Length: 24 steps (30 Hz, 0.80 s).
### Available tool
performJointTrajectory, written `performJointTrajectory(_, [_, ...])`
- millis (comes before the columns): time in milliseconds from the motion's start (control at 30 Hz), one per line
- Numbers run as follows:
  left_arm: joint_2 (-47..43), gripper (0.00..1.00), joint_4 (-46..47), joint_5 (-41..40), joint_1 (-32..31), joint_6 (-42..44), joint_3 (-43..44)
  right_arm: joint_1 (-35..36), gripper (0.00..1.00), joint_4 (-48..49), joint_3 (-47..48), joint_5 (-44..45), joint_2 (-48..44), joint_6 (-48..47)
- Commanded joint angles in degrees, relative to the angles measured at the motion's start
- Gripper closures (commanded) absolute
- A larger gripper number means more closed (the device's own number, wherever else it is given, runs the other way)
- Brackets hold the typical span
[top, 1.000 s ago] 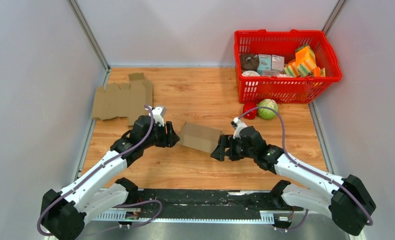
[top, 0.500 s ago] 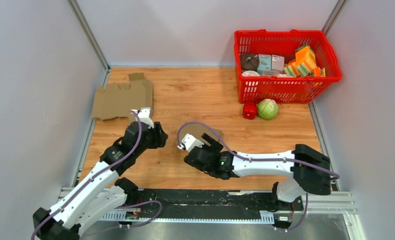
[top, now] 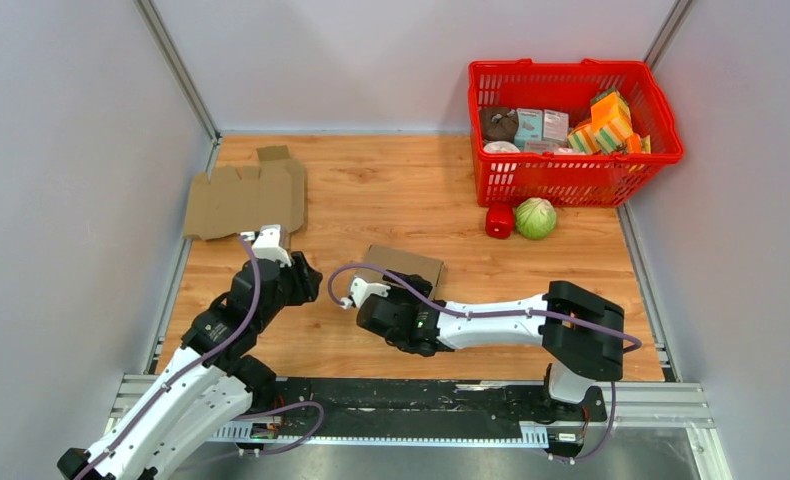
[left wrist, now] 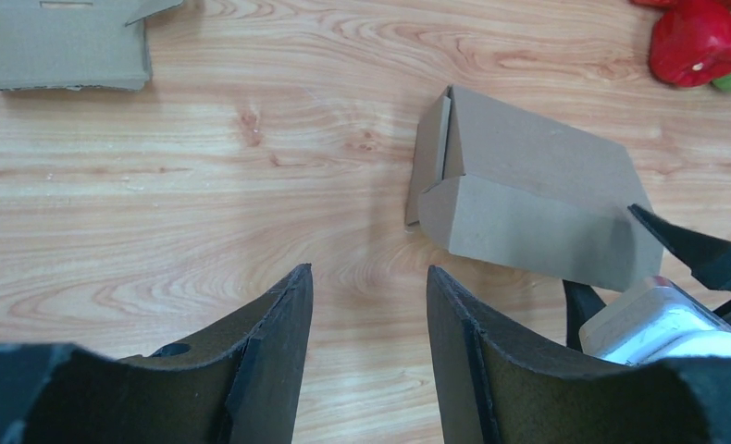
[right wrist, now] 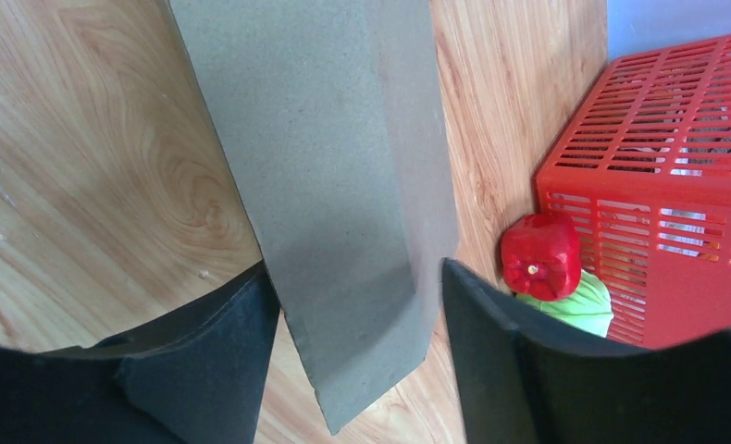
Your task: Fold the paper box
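Observation:
The paper box point(top: 403, 265) lies folded up as a brown cardboard block on the wooden table point(top: 391, 190). In the left wrist view the box point(left wrist: 528, 194) shows a side flap standing slightly ajar at its left end. My right gripper point(top: 395, 294) reaches across from the near side, and its open fingers straddle the box's point(right wrist: 325, 166) near end, close to both sides. The right gripper point(right wrist: 353, 268) has one finger point(right wrist: 232, 351) at the box's edge. My left gripper point(top: 307, 281) is open and empty, left of the box. Bare wood shows between the left gripper's point(left wrist: 369, 277) fingers.
A flat unfolded cardboard blank point(top: 244, 198) lies at the back left. A red basket point(top: 574, 182) with groceries stands at the back right, with a red pepper point(top: 499, 221) and a green cabbage point(top: 535, 217) in front of it. Grey walls close in both sides.
My right arm swung in from the right to the near side of the box and its jaws narrowed around it. My left gripper pulled back left, away from the box.

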Motion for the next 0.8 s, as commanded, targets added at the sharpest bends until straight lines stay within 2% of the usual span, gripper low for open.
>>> performJointTrajectory(0, [1.1,0.43,0.5,0.6,-0.1,-0.4,-0.4,0.1,0.38,-0.3,2.3,1.1,-0.5,-1.7])
performJointTrajectory(33, [1.3,0.43,0.8,1.2,0.0,-0.5,-0.4,0.0,0.46,-1.2,2.8,1.2,-0.2,-1.5])
performJointTrajectory(200, [2.1,0.43,1.5,2.1,-0.1,-0.4,-0.6,0.0,0.64,-3.9,4.1,-2.5,-0.6,-1.1])
performJointTrajectory(500, [2.5,0.43,1.3,2.8,-0.1,0.1,-0.6,-1.1,0.73,-11.2,8.1,-10.8,0.0,-0.2])
performJointTrajectory(767, [3.7,0.43,1.8,3.3,-0.1,0.3,-0.5,-5.4,0.73,-16.7,11.5,-22.5,0.8,-0.5])
